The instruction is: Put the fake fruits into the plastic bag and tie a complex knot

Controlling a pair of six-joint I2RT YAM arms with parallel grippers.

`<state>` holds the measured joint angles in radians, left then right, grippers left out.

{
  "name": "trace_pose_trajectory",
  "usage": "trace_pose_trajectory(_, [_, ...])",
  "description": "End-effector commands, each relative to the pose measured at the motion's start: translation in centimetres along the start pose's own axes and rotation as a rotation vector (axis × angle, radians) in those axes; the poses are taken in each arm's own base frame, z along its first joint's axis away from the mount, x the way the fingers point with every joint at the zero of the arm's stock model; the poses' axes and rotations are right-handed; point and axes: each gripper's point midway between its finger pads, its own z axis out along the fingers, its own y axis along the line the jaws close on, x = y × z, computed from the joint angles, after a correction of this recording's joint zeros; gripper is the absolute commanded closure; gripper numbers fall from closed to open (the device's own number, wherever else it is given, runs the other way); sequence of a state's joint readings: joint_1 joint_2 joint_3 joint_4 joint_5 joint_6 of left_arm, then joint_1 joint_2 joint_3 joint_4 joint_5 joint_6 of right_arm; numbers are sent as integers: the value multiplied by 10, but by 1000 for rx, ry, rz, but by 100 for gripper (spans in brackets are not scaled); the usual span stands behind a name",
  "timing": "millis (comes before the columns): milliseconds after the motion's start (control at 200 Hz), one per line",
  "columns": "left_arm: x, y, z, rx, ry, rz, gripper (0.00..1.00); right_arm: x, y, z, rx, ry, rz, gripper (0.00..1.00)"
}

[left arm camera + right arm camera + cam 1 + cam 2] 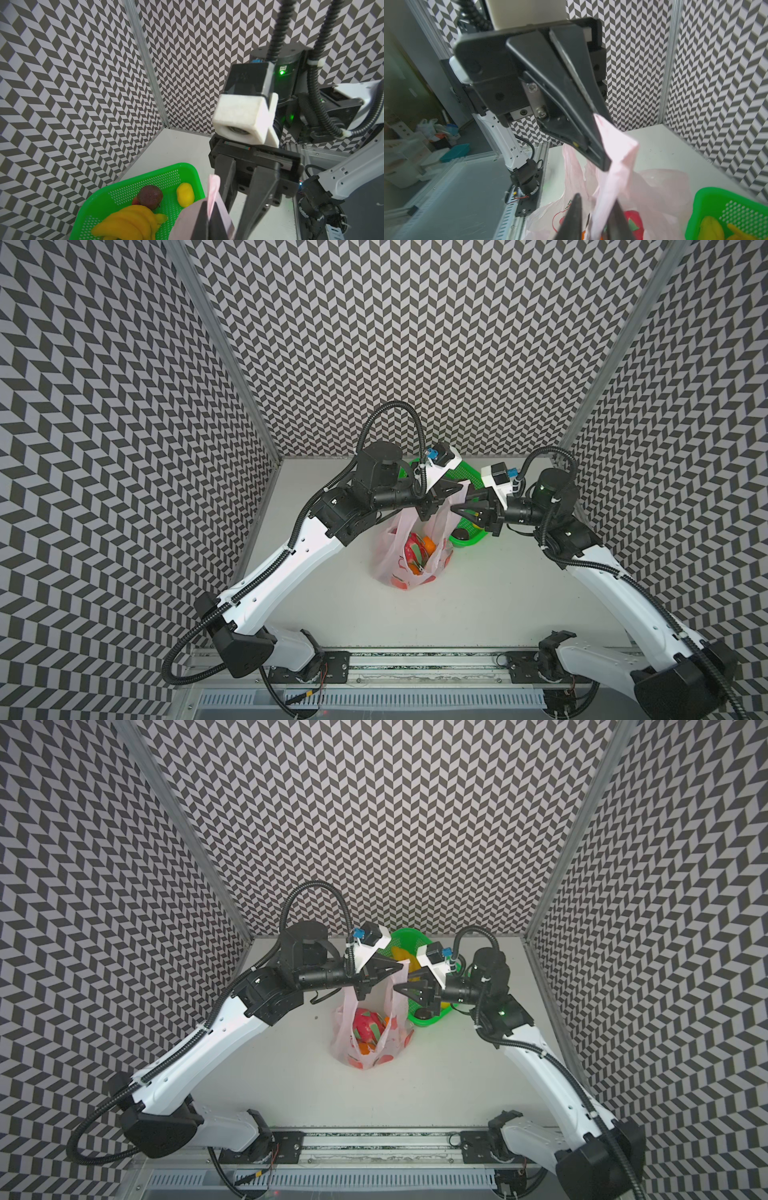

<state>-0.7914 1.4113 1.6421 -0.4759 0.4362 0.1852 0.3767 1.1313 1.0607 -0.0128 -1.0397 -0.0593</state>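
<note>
Pinch first: near the centre of both top views your left gripper has its jaws pressed together on the pink handle strip, whose long axis drops from that pinch to the plastic bag standing mid-table below, a dragon fruit inside. Right of it, your right gripper points leftward with jaws spread either side of the same strip, so it looks the nearer arm to re-grip. You cannot tell whether those jaws touch the film; no knot shows, and bananas lie in the green basket farther right.

b/w chevron walls w/ alu corner posts round a pale grey tabletop.
</note>
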Motion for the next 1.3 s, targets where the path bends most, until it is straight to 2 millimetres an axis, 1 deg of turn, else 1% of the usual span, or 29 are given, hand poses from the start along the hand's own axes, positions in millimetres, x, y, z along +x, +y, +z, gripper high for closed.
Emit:
trace_pose_trajectory(0, [-26, -3, -27, 3, -55, 46, 100, -18, 13, -11, 19, 0, -137, 63])
trace_pose_trajectory(120, [-24, -3, -34, 46, -47, 41, 100, -23, 20, -20, 29, 13, -202, 46])
trace_pose_trajectory(225, [-21, -5, -36, 82, -34, 51, 100, -27, 23, -21, 16, 8, -250, 30])
trace_pose_trajectory(300, [-20, -8, -36, 110, -28, 60, 100, -30, 23, -19, 0, -15, -275, 23])
trace_pose_trajectory(406, [-19, -12, -35, 146, -22, 74, 100, -41, 23, -14, -50, -60, -323, 17])
trace_pose_trajectory(541, [-18, -15, -35, 173, -25, 83, 100, -47, 19, -3, -132, -66, -328, 17])
trace_pose_trajectory(646, [-19, -15, -37, 182, -32, 85, 100, -44, 17, 8, -177, -67, -325, 21])
trace_pose_trajectory(726, [-19, -14, -37, 188, -33, 84, 100, -40, 20, 16, -217, -65, -326, 29])
trace_pose_trajectory(841, [-19, -13, -38, 190, -39, 82, 100, -33, 23, 25, -257, -60, -314, 51])
trace_pose_trajectory(956, [-22, -13, -41, 201, -53, 82, 100, -26, 28, 30, -285, -63, -302, 74])
trace_pose_trajectory(1006, [-23, -12, -42, 198, -57, 79, 100, -20, 28, 31, -288, -63, -287, 80])
trace_pose_trajectory(1056, [-24, -11, -43, 194, -66, 78, 100, -14, 28, 32, -286, -62, -269, 84])
trace_pose_trajectory(1192, [-28, -5, -47, 183, -87, 66, 100, 6, 29, 36, -275, -74, -234, 85])
trace_pose_trajectory(1237, [-29, -4, -48, 179, -90, 63, 100, 15, 29, 39, -276, -69, -212, 88])
trace_pose_trajectory(1292, [-30, -3, -49, 175, -93, 60, 100, 27, 30, 42, -284, -55, -187, 88])
